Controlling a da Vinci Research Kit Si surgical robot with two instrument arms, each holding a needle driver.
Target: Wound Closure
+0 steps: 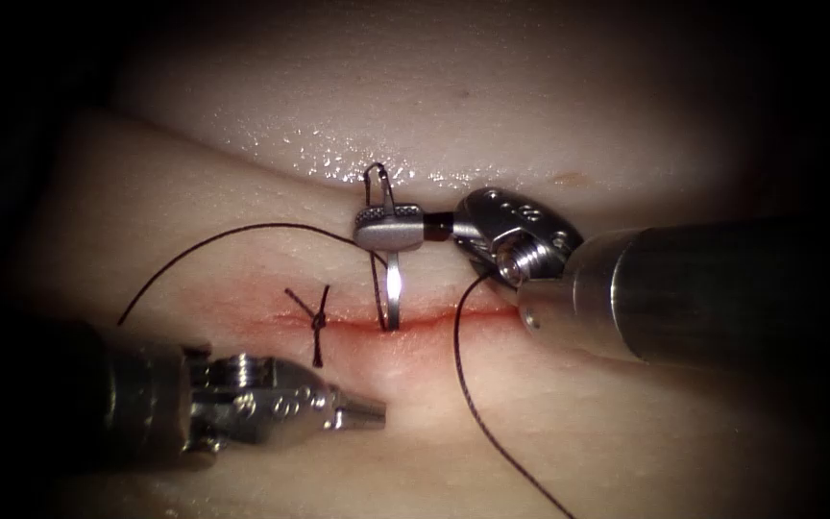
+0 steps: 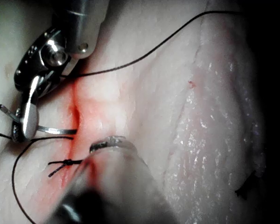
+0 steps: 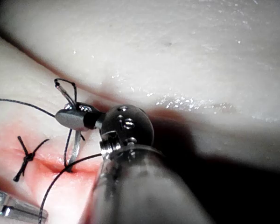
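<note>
Right tool [image 1: 388,231] pinches the curved needle [image 1: 392,288] near its thread end, point down in the cut [image 1: 434,315]. Left tool [image 1: 362,411] pressed together, holding nothing, below the knot [image 1: 319,320]. Needle looks stiff, thin, slick: best gripped on the body, off the tip.

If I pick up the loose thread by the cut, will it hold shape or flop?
Probably flop: the thread lies in slack curves over the tissue. Likely slippery, since that surface glistens wet. The right tool holds the needle, its tip in the cut; the left tool holds nothing.
</note>
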